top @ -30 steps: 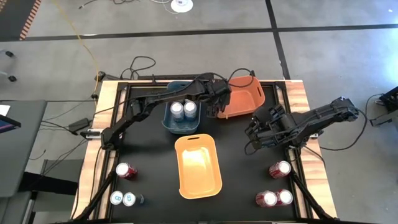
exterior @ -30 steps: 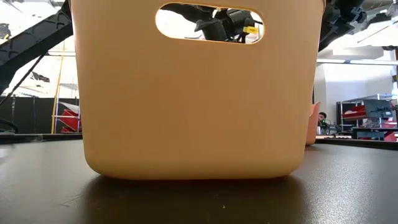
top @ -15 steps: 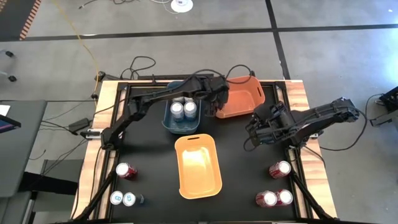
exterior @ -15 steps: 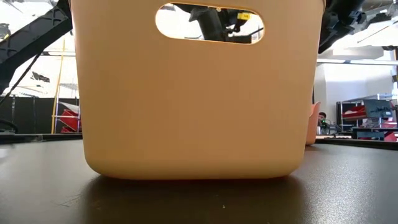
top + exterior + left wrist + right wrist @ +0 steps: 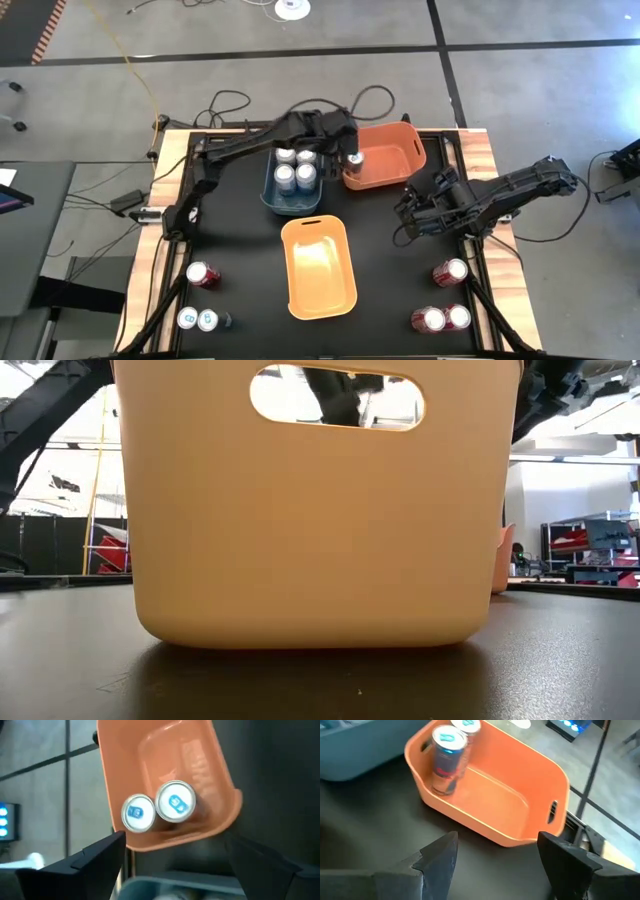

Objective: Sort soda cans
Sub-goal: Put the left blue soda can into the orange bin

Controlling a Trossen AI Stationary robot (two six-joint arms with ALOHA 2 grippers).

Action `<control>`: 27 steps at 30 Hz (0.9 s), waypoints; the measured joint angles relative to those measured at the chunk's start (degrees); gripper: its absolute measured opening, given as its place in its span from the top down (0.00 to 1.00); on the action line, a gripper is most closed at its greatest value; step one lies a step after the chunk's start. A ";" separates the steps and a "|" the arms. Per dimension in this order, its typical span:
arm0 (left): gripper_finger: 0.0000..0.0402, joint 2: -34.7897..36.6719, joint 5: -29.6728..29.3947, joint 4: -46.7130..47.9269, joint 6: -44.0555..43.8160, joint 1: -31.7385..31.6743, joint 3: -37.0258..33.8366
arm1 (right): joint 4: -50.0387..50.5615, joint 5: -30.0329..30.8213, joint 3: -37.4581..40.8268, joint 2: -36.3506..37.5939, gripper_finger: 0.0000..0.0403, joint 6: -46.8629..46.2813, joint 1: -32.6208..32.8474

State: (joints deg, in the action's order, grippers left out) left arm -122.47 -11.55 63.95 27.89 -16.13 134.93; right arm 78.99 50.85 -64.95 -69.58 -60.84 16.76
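My left gripper [image 5: 351, 156] [image 5: 174, 842] is open above the orange bin's left end, touching nothing. Below it two light cans [image 5: 175, 802] [image 5: 137, 812] with silver tops stand in the orange bin [image 5: 392, 160]; the right wrist view shows both of these cans [image 5: 446, 760] upright. Several silver-topped cans [image 5: 295, 166] stand in the blue bin [image 5: 270, 185]. Three red cans [image 5: 450, 271] [image 5: 441, 318] stand on the table's near right, one red can [image 5: 202, 273] and two light cans [image 5: 197, 319] on its near left. My right gripper [image 5: 405, 215] [image 5: 497, 845] is open, right of the yellow bin.
The yellow bin [image 5: 318, 266] stands at the table's middle and fills the low view as a yellow wall [image 5: 320, 510]. Bare black table [image 5: 245, 250] lies on both sides of it. Cables trail on the floor beyond the far edge.
My left arm has drawn back toward the far edge, uncovering the two far cans in the blue bin. In the low view, through the yellow bin's handle slot, its gripper has risen and shifted left.
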 joint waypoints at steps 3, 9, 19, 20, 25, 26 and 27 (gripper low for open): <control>0.16 3.20 3.06 4.20 -3.83 -0.12 -0.11 | -4.29 0.09 0.00 -0.04 0.28 3.44 1.17; 0.16 11.18 2.01 8.22 -9.07 1.07 -8.49 | -17.03 0.01 0.00 -0.07 0.28 14.43 4.11; 0.16 36.35 -6.20 1.87 -23.35 8.11 -39.76 | -27.12 -1.21 0.00 -0.64 0.28 19.54 6.68; 0.16 39.57 -6.81 0.55 -25.52 9.33 -43.47 | -27.96 -0.48 0.00 -1.05 0.28 19.50 6.92; 0.16 53.96 -6.13 -3.95 -38.97 16.72 -60.13 | -38.37 3.34 0.00 -6.85 0.28 21.91 8.76; 0.16 56.51 -6.26 -4.35 -42.43 18.57 -63.05 | -41.63 3.56 0.00 -8.30 0.28 24.80 8.90; 0.16 58.89 -6.72 -4.33 -46.00 20.35 -65.68 | -44.84 3.01 -0.07 -9.50 0.28 28.85 8.67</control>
State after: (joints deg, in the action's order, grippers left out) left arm -63.59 -18.27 59.61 -18.10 4.21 69.25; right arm 34.15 53.85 -65.02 -79.08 -31.99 25.43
